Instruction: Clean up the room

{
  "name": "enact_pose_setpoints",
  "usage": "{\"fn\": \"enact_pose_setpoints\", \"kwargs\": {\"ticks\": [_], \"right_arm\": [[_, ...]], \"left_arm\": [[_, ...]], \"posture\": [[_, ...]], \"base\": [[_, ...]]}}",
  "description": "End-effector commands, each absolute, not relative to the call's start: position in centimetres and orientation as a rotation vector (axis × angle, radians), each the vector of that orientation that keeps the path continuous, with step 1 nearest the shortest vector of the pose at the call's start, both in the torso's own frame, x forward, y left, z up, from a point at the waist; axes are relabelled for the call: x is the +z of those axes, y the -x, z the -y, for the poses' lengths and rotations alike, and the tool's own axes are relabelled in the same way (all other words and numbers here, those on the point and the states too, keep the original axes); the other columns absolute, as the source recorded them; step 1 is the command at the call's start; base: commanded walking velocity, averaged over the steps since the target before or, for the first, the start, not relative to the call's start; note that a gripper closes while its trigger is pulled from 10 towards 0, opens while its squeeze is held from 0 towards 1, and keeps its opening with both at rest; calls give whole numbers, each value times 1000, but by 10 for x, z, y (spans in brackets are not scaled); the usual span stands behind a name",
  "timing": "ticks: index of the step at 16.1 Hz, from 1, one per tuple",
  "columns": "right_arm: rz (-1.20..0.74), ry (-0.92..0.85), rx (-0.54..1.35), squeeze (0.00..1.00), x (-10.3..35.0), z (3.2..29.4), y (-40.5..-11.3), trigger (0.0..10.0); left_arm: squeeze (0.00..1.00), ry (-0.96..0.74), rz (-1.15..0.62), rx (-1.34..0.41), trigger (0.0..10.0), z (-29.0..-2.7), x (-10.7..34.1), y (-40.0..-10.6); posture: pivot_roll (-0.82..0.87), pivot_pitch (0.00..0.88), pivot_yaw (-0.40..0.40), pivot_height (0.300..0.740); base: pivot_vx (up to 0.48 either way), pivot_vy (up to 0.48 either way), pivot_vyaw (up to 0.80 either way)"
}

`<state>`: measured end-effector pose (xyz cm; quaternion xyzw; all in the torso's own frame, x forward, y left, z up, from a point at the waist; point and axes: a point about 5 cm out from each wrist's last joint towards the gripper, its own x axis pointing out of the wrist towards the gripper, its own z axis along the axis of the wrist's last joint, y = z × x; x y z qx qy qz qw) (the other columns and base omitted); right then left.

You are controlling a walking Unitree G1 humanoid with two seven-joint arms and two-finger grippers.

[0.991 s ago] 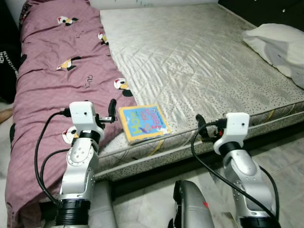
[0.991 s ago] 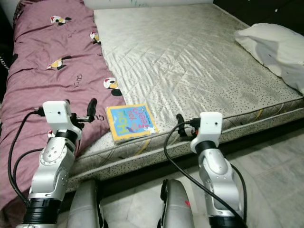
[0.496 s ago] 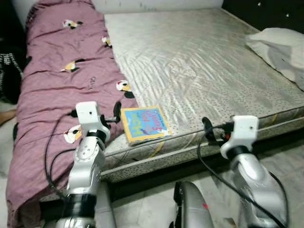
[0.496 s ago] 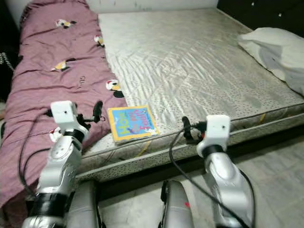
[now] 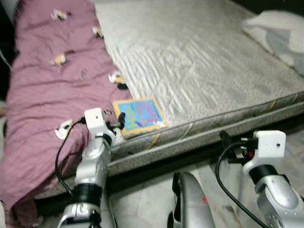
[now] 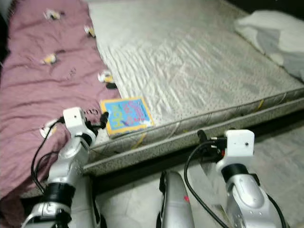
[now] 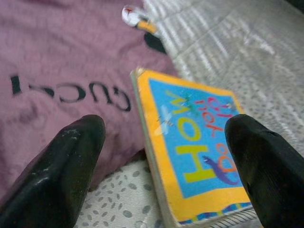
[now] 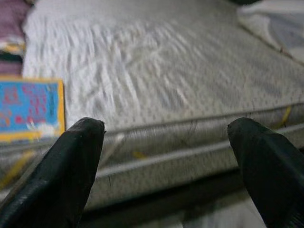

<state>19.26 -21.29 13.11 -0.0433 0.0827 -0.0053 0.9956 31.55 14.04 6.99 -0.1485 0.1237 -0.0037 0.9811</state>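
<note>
Left tool (image 7: 164, 156) hovers at the near edge of the bed, its two black fingers (image 7: 61, 166) spread wide apart and holding nothing; between them in the left wrist view lies the thin square picture book with a yellow border and blue cover (image 7: 194, 156). That book (image 5: 139, 115) rests flat on the bare grey-beige quilted mattress (image 5: 199, 61), close to the mattress's front edge, with its left side touching or just overlapping the edge of the mauve-purple blanket printed with small cartoon birds (image 5: 42, 95). Black lettering shows on the blanket (image 7: 71, 90) just beside the book in the left wrist view. The blanket covers the left strip of the bed and hangs down over its front.

Right tool (image 8: 166, 161) is held higher and off to the right, in front of the mattress's side wall and above the pale tiled floor (image 6: 285, 156); its black fingers (image 8: 71, 166) also stand well apart, gripping nothing. Its wrist view looks across the mattress edge, with the book (image 8: 28, 109) well off to one side.

A white rumpled pillow (image 5: 278, 35) lies at the far right of the bed, well apart from the book.
</note>
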Motion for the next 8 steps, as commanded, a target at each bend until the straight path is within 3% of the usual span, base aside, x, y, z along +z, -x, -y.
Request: {"fn": "enact_pose_setpoints", "kwargs": {"ticks": [1, 8], "right_arm": [[-178, 93, -8, 0, 134, 215, -186, 10000], [-227, 98, -20, 0, 138, 214, -176, 10000]], "left_arm": [[0, 304, -268, -6, 10000, -141, 64, -316], [0, 315, -337, -20, 10000, -136, 51, -323]], "posture": [[-248, 145, -40, 520], [-270, 172, -35, 520]], "base": [[0, 0, 0], [0, 0, 0]]}}
